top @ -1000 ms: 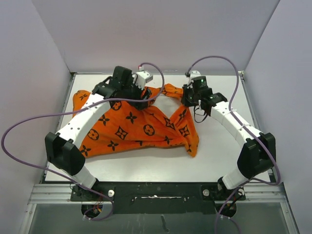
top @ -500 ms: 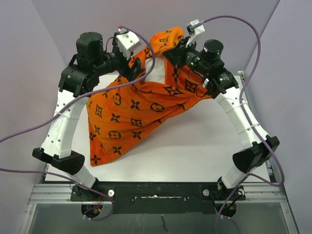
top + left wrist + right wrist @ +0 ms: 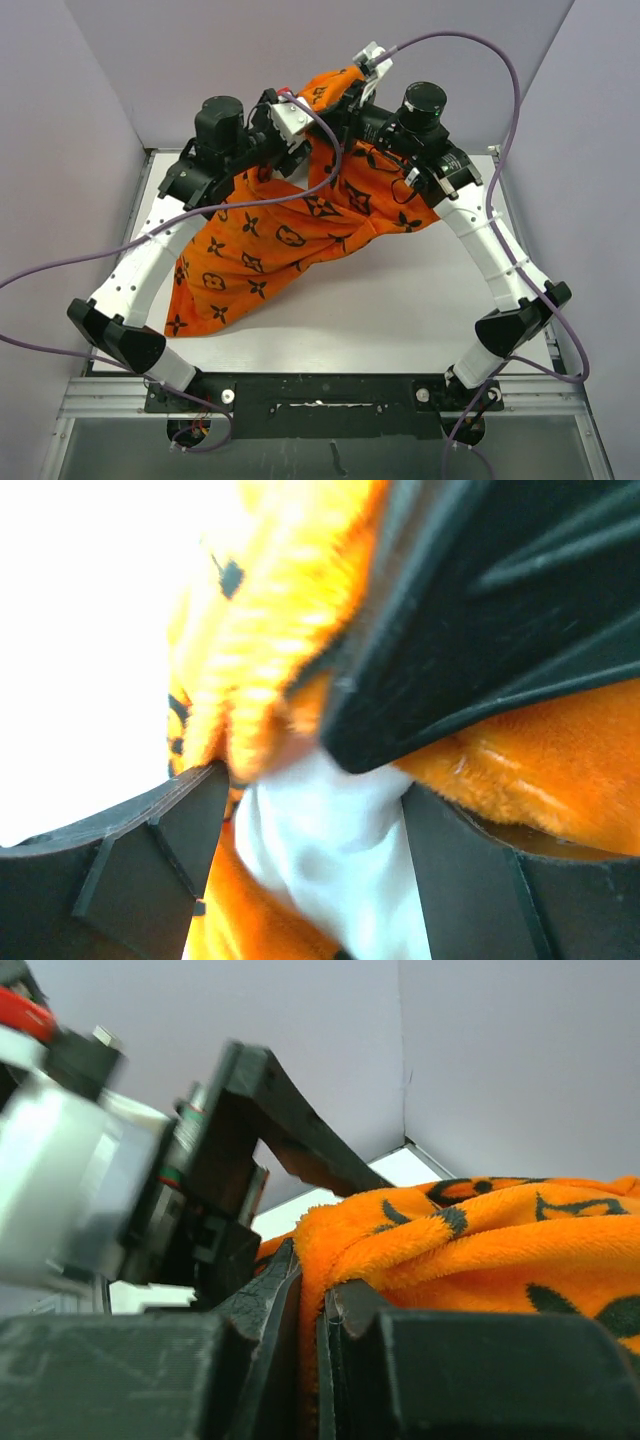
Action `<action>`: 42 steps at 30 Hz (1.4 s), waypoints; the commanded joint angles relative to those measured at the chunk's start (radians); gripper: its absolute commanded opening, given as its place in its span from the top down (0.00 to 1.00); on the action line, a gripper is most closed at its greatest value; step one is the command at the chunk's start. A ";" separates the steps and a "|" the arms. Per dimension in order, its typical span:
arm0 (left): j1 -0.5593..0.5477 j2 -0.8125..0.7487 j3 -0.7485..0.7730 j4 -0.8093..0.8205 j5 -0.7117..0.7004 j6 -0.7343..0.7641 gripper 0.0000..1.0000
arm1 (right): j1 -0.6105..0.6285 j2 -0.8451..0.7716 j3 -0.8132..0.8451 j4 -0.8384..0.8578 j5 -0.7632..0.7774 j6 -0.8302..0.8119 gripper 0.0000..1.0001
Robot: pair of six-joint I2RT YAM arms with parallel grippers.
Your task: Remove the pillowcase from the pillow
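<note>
The bright-orange pillowcase point(image 3: 270, 250) with black motifs hangs lifted at the back, and its lower end trails on the table. My right gripper point(image 3: 345, 108) is raised high and shut on the pillowcase's plush edge point(image 3: 480, 1240), which is pinched between its jaws point(image 3: 312, 1280). My left gripper point(image 3: 298, 150) sits just below and left of it. In the left wrist view, white pillow fabric point(image 3: 330, 860) bulges out of the orange opening point(image 3: 270, 630). It fills the gap between that gripper's fingers point(image 3: 312, 785). The rest of the pillow is hidden inside the case.
The white table point(image 3: 420, 310) is walled by grey panels at the back and on both sides. Purple cables point(image 3: 505, 90) loop from both wrists. The two wrists are close together; a dark part of the other gripper point(image 3: 500, 610) crowds the left wrist view.
Both arms rose from the table and lifted the pillowcase's open end high. In the last half second the left gripper moved right, closer to the right gripper. The hanging cloth swung left.
</note>
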 commanded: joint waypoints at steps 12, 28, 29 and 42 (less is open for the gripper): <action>0.064 -0.121 0.013 0.148 0.234 -0.009 0.31 | 0.034 -0.081 0.068 0.091 -0.182 0.024 1.00; 0.051 -0.061 0.153 -0.295 0.390 0.177 0.32 | 0.041 -0.113 0.067 0.035 -0.211 -0.017 1.00; 0.043 -0.065 0.136 -0.283 0.383 0.186 0.31 | 0.045 -0.107 0.071 0.040 -0.217 -0.007 1.00; -0.005 0.099 0.232 -0.149 0.355 0.089 0.36 | 0.152 -0.097 0.066 0.067 -0.270 0.050 1.00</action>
